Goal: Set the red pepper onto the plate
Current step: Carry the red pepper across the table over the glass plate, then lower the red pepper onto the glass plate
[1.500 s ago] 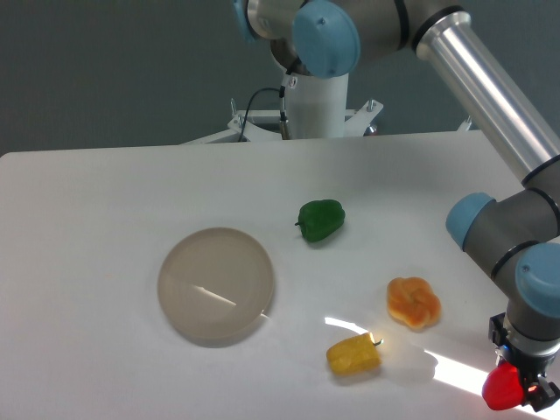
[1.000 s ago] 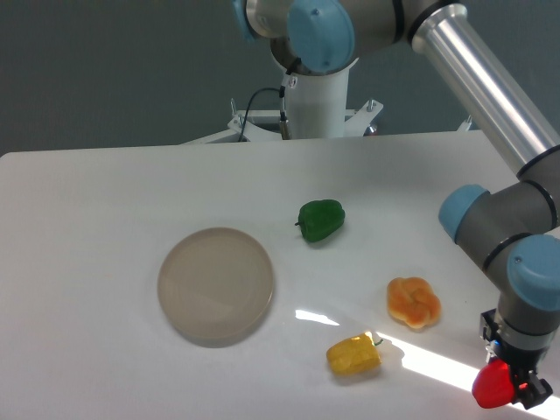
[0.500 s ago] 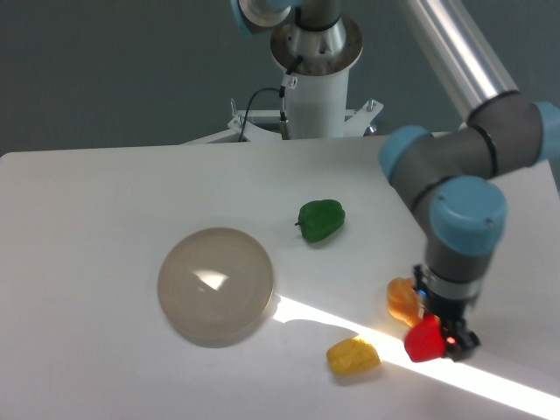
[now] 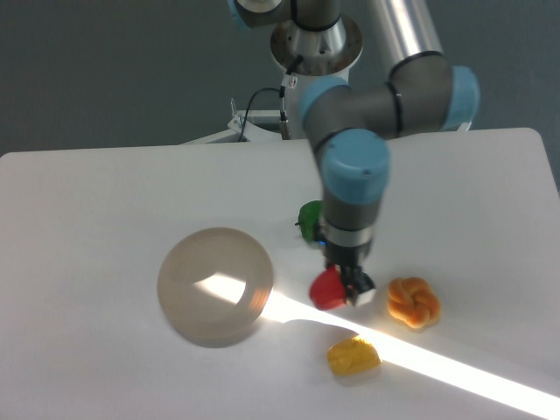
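Observation:
The red pepper (image 4: 327, 290) hangs above the table, gripped from above by my gripper (image 4: 339, 285), which is shut on it. It is in mid-air just right of the plate (image 4: 215, 284), a round opaque grey-beige disc lying at the left-centre of the white table. A gap of table still shows between the pepper and the plate's right rim. My arm's wrist rises straight up from the gripper and hides most of the green pepper (image 4: 308, 217) behind it.
An orange knotted pastry piece (image 4: 414, 302) lies right of the gripper. A yellow lumpy piece (image 4: 353, 357) sits below it near the front edge. The robot base (image 4: 305, 43) stands at the table's back.
The arm has swept left from the table's front right corner, carrying the red pepper past the orange and yellow pieces to just beside the plate. Other objects stayed put.

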